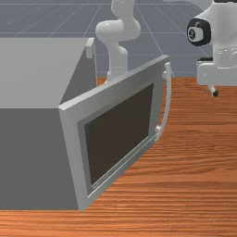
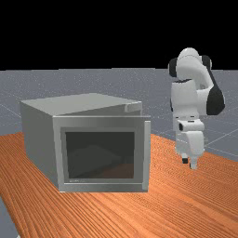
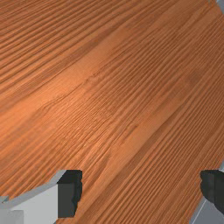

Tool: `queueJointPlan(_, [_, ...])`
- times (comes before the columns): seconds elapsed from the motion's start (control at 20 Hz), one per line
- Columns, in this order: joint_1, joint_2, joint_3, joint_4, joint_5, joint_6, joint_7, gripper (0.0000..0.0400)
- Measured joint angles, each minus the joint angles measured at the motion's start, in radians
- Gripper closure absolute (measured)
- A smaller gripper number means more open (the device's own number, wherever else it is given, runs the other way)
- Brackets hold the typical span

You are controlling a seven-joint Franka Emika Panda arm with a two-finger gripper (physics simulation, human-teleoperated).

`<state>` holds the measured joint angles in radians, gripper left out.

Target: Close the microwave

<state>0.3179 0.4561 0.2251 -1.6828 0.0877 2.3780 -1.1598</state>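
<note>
Microwave (image 1: 28,157) stands on the orange-brown wood table (image 1: 194,185), and I see its grey body at the front view's left. Its door (image 1: 71,125) is open: one upright edge meets the front corner of the microwave, while the opposite edge, which carries the curved handle (image 1: 169,102), stands out well apart from the microwave's body. In the door I observe a dark window (image 1: 120,134) with a pale frame around it. The door is upright, and from the far view it turns its outer face toward me.

My gripper (image 2: 189,163) is at the far view's right of the microwave, above the table and pointing downward. Between it and the handle of the microwave there is visible space, so I am not touching the door. From the wrist camera I see the two fingers (image 3: 70,192) standing wide apart, with only wood grain between them; they have hold of nothing. The arm (image 2: 186,97) rises above this gripper, higher than the top of the microwave in the far view. In the front view, another pale part of the arm is visible behind the microwave's door.
</note>
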Motion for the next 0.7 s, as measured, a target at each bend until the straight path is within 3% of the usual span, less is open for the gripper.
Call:
queueJointPlan(0.1, [-0.001,0.106,0.003,0.180,-0.004,-0.101,-0.039,0.0000])
queueJointPlan(0.2, [0.019,0.226,-0.026,0.389,-0.048,-0.184,-0.035,0.0000])
queueJointPlan(0.25, [0.009,0.211,-0.033,0.357,-0.056,-0.181,-0.043,0.0000])
queueJointPlan(0.3, [-0.065,0.181,0.023,0.298,-0.002,-0.180,-0.233,0.0000])
queueJointPlan(0.45, [-0.233,0.073,0.037,0.145,0.060,-0.208,-0.539,0.0000])
queueJointPlan(0.5, [-0.172,0.025,-0.083,0.091,-0.110,-0.196,-0.313,0.0000])
queueJointPlan(0.55, [-0.231,-0.003,-0.073,0.054,-0.060,-0.181,-0.394,0.0000])
queueJointPlan(0.6, [-0.353,0.004,0.016,0.076,0.097,-0.248,-0.773,0.0000])
queueJointPlan(0.7, [-0.412,-0.013,0.008,0.068,0.127,-0.289,-0.906,0.0000])
